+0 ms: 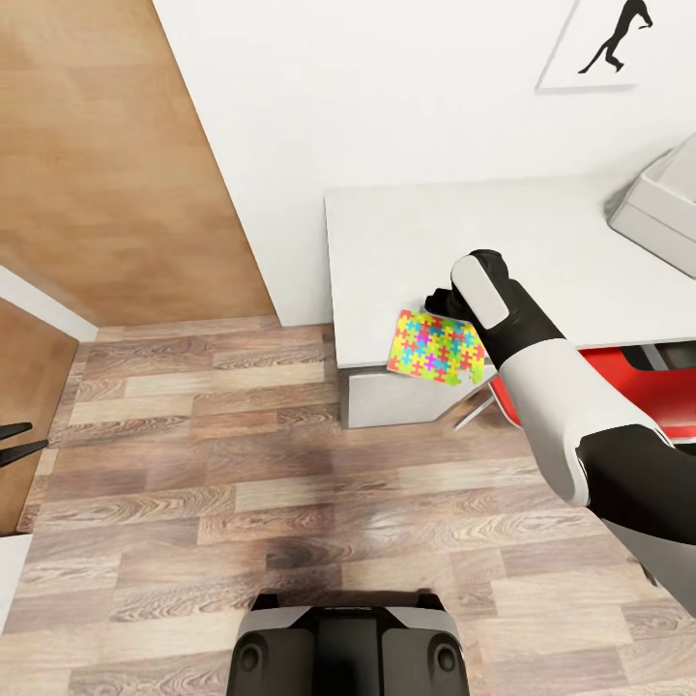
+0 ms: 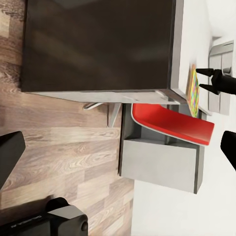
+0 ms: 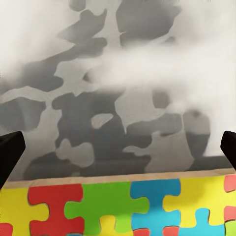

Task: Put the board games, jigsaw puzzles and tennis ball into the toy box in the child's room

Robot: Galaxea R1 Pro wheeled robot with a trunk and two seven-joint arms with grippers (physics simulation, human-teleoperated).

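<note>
The puzzle (image 1: 437,348) lies flat at the front edge of the table (image 1: 406,242), one side overhanging the edge. The right gripper (image 1: 447,302) sits at the puzzle's far edge, near the surface. In the right wrist view both fingertips (image 3: 10,152) stand wide apart at the frame sides, with the puzzle (image 3: 118,206) between them and not clamped. The left gripper (image 1: 19,440) hangs over the floor, well apart from the table; its fingers are spread and hold nothing. The toy box (image 1: 662,203) sits at the table's far right. Judged by its look, the puzzle is thin, light and flat, made of interlocked pieces that may flex or separate if bent. It offers no height for a top grasp. Take hold across the overhanging edge, one finger above and one below, and keep it level in transit.
</note>
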